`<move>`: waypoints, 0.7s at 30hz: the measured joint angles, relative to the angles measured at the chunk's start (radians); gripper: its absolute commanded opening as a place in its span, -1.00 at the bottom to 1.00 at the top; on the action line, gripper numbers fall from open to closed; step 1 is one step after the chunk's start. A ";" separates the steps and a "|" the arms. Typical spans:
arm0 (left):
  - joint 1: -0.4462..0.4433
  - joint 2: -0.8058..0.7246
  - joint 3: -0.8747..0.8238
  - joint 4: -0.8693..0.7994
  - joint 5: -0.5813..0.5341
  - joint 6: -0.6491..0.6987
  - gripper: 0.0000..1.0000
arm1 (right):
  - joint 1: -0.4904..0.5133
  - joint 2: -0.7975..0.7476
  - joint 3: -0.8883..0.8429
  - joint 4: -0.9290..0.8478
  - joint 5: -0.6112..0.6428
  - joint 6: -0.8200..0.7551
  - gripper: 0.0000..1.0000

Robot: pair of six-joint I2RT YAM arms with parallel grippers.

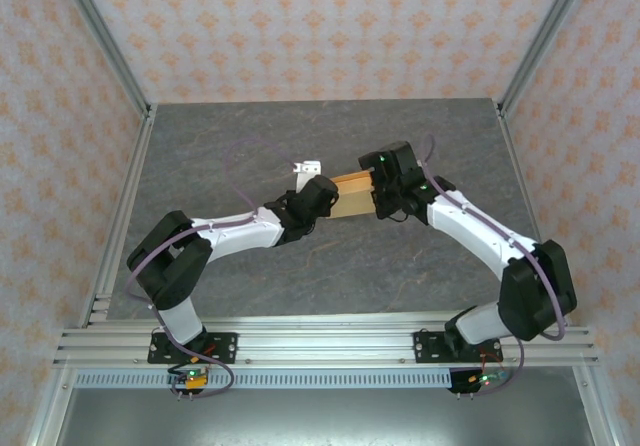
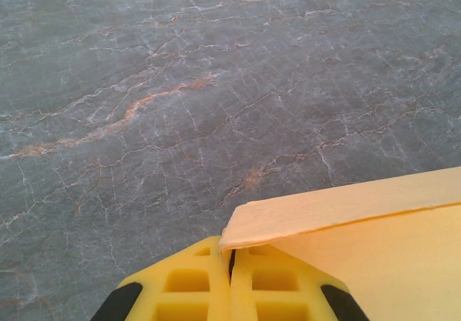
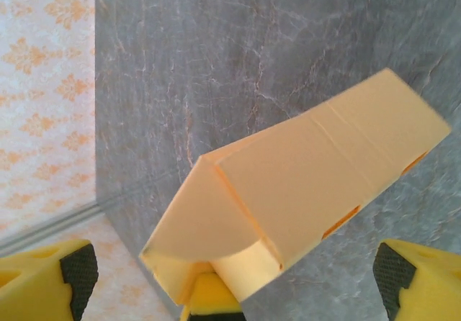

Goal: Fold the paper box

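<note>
top external view: the light orange-tan thin cardboard paper box (image 1: 352, 196) is held over the grey table (image 1: 250, 136), long axis from 9 to 3 o'clock. left gripper (image 2: 230, 255) is closed on its 9 o'clock end. right gripper (image 3: 230, 281), at 3 o'clock, stands wide open around the other end, not touching.

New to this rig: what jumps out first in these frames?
A light orange-tan thin cardboard box is held mid-table where the two arms meet, against the dark grey veined tabletop. The left gripper is shut on one corner; the right gripper stands wide open, yellow fingers either side of the box, not touching it.
</note>
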 measured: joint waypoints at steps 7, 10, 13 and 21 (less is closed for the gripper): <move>-0.002 0.000 0.005 0.000 -0.011 0.001 -0.93 | -0.026 0.125 -0.037 0.129 -0.053 0.140 0.39; -0.002 0.002 0.006 0.000 -0.021 0.008 -0.86 | -0.026 0.140 -0.045 0.165 -0.053 0.175 0.10; -0.004 0.002 0.006 0.009 -0.013 0.021 -0.68 | -0.026 0.141 -0.055 0.171 -0.037 0.193 0.01; 0.001 -0.083 -0.111 0.099 0.098 0.093 0.36 | -0.029 0.143 -0.084 0.202 0.034 0.180 -0.05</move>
